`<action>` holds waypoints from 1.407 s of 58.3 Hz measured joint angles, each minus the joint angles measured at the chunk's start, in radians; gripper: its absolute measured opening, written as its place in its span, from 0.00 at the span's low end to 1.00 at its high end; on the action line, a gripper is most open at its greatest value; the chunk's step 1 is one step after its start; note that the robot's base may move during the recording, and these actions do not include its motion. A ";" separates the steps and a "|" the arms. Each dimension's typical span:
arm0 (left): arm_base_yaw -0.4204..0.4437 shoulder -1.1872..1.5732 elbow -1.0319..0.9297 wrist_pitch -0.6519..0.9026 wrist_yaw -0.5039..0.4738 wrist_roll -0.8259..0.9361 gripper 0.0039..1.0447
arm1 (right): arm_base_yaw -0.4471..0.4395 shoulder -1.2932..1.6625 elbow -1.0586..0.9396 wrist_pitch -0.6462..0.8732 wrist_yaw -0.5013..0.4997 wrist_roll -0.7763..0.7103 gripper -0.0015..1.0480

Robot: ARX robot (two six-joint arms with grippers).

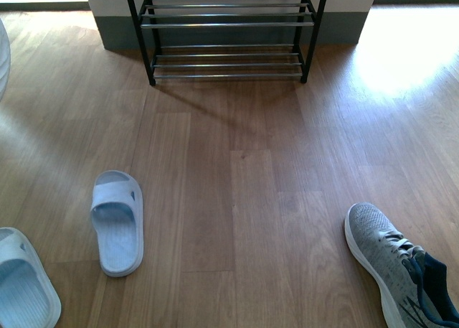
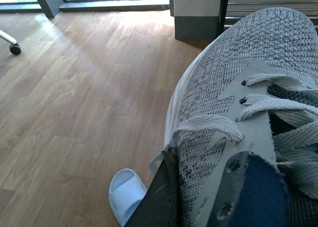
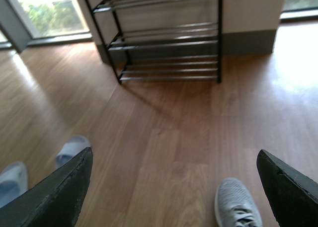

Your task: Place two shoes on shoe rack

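Observation:
One grey sneaker (image 2: pixel 248 103) fills the left wrist view, lifted off the floor with its toe toward the shoe rack (image 2: pixel 271 8). My left gripper (image 2: pixel 208 182) is shut on its side by the laces; one black finger (image 2: pixel 156 202) shows and the other is hidden behind the shoe. The second grey sneaker (image 1: pixel 398 267) lies on the floor at the front right, toe toward the shoe rack (image 1: pixel 228 26) standing against the far wall. My right gripper (image 3: pixel 174 157) hangs open above the floor, with that sneaker (image 3: pixel 237 208) below and between its fingers, untouched. Neither arm shows in the front view.
Two pale blue slippers (image 1: pixel 117 220) (image 1: pixel 23 281) lie on the wood floor at the front left. A grey-based wall pillar (image 1: pixel 344 23) stands behind the rack. A chair castor (image 2: pixel 15 49) shows far off in the left wrist view.

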 joint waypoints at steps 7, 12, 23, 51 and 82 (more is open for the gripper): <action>0.000 0.000 0.000 0.000 -0.008 0.000 0.01 | 0.024 0.387 0.047 0.268 0.065 -0.102 0.91; 0.000 0.000 0.000 0.000 -0.007 0.000 0.01 | 0.014 0.723 0.137 0.435 0.103 -0.212 0.91; 0.000 0.000 0.000 0.000 -0.007 0.000 0.01 | -0.020 1.383 0.338 0.571 0.180 -0.454 0.91; 0.000 0.000 0.000 0.000 -0.007 0.000 0.01 | -0.127 2.149 0.597 0.700 0.262 -0.744 0.91; 0.000 0.000 0.000 0.000 -0.007 0.000 0.01 | -0.130 2.315 0.750 0.556 0.218 -0.790 0.91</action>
